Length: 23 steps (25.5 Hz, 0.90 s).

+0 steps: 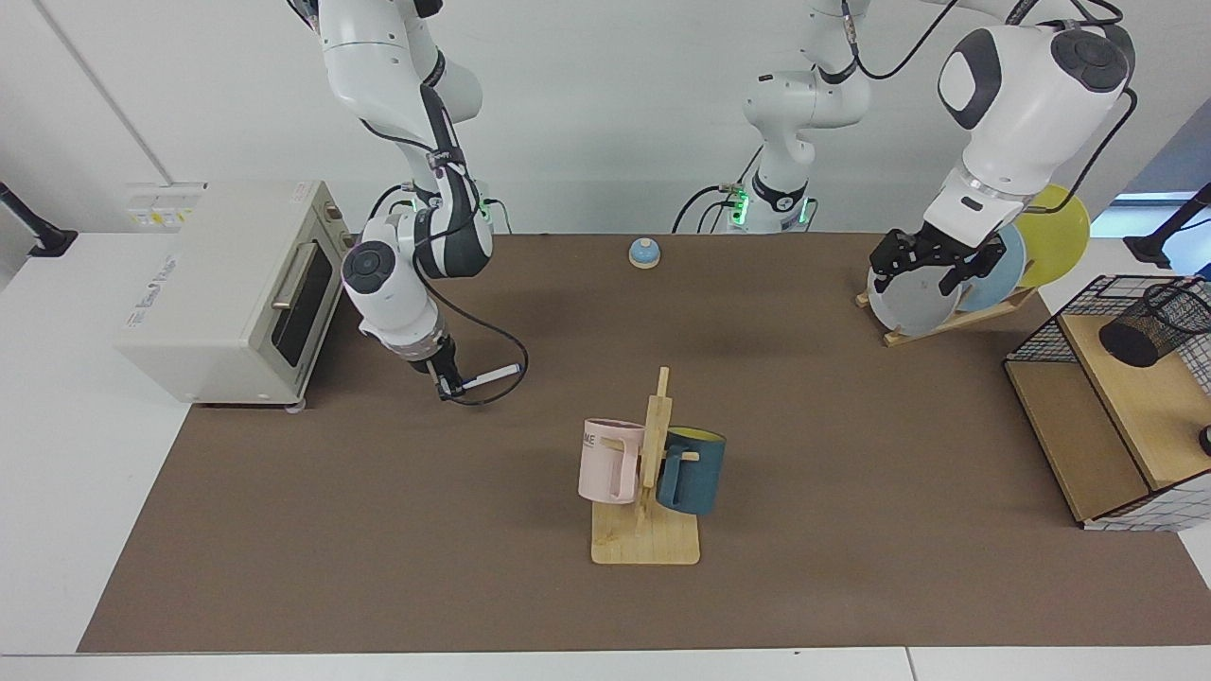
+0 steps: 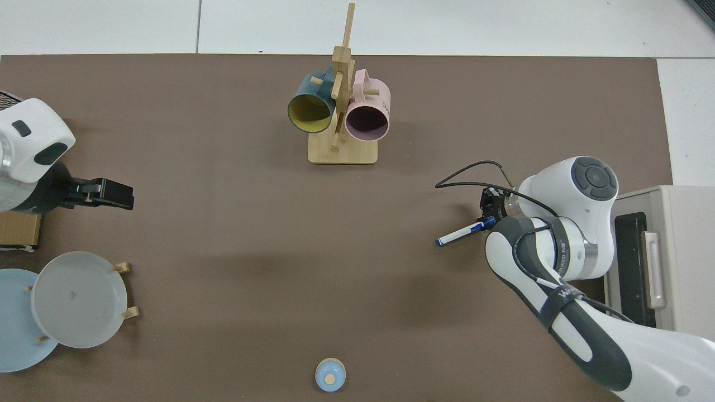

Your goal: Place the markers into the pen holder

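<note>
The marker (image 1: 492, 375) (image 2: 461, 233), slim and white with a dark blue cap end, lies flat on the brown mat near the toaster oven. My right gripper (image 1: 446, 384) (image 2: 490, 211) hangs low at the marker's blue end, right beside it; whether it touches the marker does not show. The pen holder (image 1: 1149, 326), a small black mesh cup, lies tilted on the wooden shelf of the wire basket at the side of the table. My left gripper (image 1: 930, 270) (image 2: 120, 194) waits open in the air in front of the plate rack, holding nothing.
A wooden mug tree (image 1: 648, 530) with a pink mug (image 1: 607, 461) and a teal mug (image 1: 693, 470) stands mid-table. A toaster oven (image 1: 232, 288) sits beside the right arm. Plates (image 1: 908, 298) lean in a rack. A small blue bell (image 1: 644, 252) sits at the back edge.
</note>
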Tool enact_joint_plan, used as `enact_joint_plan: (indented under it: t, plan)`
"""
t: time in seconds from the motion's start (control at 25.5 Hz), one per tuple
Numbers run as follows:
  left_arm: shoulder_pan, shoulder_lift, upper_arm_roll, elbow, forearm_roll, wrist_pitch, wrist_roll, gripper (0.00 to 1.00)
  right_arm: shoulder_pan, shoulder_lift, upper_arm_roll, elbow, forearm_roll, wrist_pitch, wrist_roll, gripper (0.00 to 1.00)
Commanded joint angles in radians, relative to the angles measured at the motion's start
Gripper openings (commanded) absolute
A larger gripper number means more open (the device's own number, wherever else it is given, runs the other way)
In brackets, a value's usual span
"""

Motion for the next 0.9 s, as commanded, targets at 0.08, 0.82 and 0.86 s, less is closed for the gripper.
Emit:
enact_joint_plan:
  t: [0.08,0.82,0.86]
  plan:
    - [0.006,-0.029,0.001,-0.032,-0.009,-0.008,0.033,1.00,-0.006,-0.013,0.006,0.169,0.019,-0.237,-0.063,0.00]
    - [-0.013,-0.027,-0.014,0.009,-0.015,-0.034,0.503,1.00,-0.004,-0.196,0.007,0.332,0.259,-0.469,-0.020,0.00]
    - [-0.019,-0.027,-0.016,0.011,-0.015,-0.033,0.559,1.00,-0.004,-0.208,0.007,0.332,0.284,-0.471,-0.002,0.00]
